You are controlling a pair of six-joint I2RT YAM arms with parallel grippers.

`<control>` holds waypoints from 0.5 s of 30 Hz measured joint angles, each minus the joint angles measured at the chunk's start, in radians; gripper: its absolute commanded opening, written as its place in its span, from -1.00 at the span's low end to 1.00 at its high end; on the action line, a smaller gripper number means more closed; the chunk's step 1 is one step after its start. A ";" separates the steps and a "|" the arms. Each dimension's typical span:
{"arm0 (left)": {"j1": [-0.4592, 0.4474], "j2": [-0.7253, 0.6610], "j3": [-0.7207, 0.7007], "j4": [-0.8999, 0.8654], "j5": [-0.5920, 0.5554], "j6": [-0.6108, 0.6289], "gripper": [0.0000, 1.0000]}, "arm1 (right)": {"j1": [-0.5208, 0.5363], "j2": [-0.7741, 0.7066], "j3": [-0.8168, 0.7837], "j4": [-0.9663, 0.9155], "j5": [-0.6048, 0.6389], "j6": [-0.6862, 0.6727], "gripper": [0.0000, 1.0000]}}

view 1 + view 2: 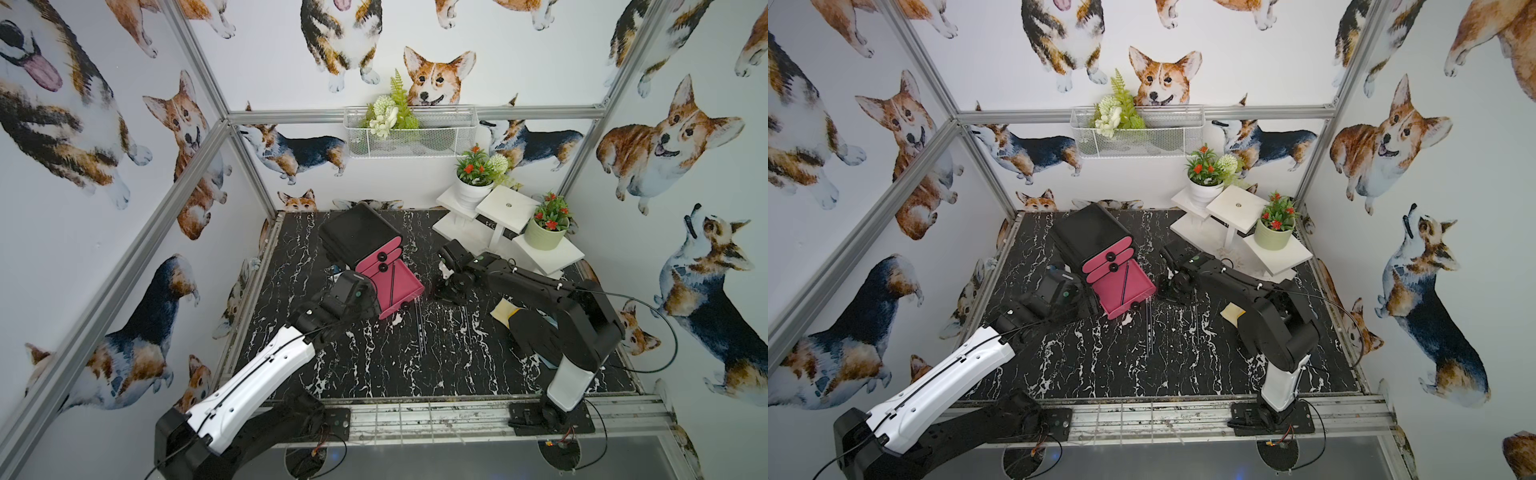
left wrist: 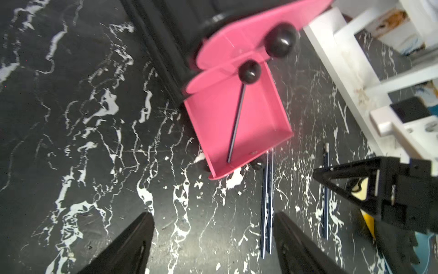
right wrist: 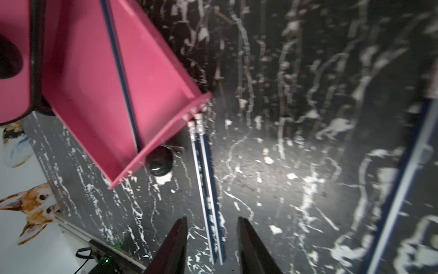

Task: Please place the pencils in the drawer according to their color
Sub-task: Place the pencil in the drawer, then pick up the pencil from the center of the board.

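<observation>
Pencils (image 3: 208,189), two dark ones, lie side by side on the surface (image 1: 374,374), their ends just beside the front of the pulled-out bottom drawer (image 2: 213,132). A third pencil (image 2: 237,123) lies slantwise inside it, and a fourth (image 2: 326,189) lies on the surface further off. The cabinet (image 1: 357,232) stands behind. The right jaws and left jaws are spread near the pair, gripping nothing.

We see smooth pink plastic on the drawer (image 2: 213,123), a glossy black knob (image 2: 249,71), and a marble-patterned, faintly sheened table (image 2: 71,166).
</observation>
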 measured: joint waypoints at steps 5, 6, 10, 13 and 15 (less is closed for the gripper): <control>-0.140 0.178 0.079 -0.058 0.037 0.018 0.45 | -0.073 -0.125 -0.104 -0.008 0.110 -0.013 -0.01; -0.164 0.216 0.096 -0.066 0.042 0.029 0.43 | -0.083 -0.146 -0.114 -0.011 0.136 -0.017 0.00; -0.257 0.360 0.149 -0.086 0.108 0.085 0.30 | -0.106 -0.252 -0.145 -0.029 0.237 -0.035 0.03; -0.277 0.429 0.160 -0.085 0.129 0.126 0.21 | -0.118 -0.315 -0.157 -0.045 0.313 -0.053 0.03; -0.282 0.466 0.161 -0.078 0.138 0.157 0.08 | -0.128 -0.343 -0.163 -0.058 0.347 -0.057 0.03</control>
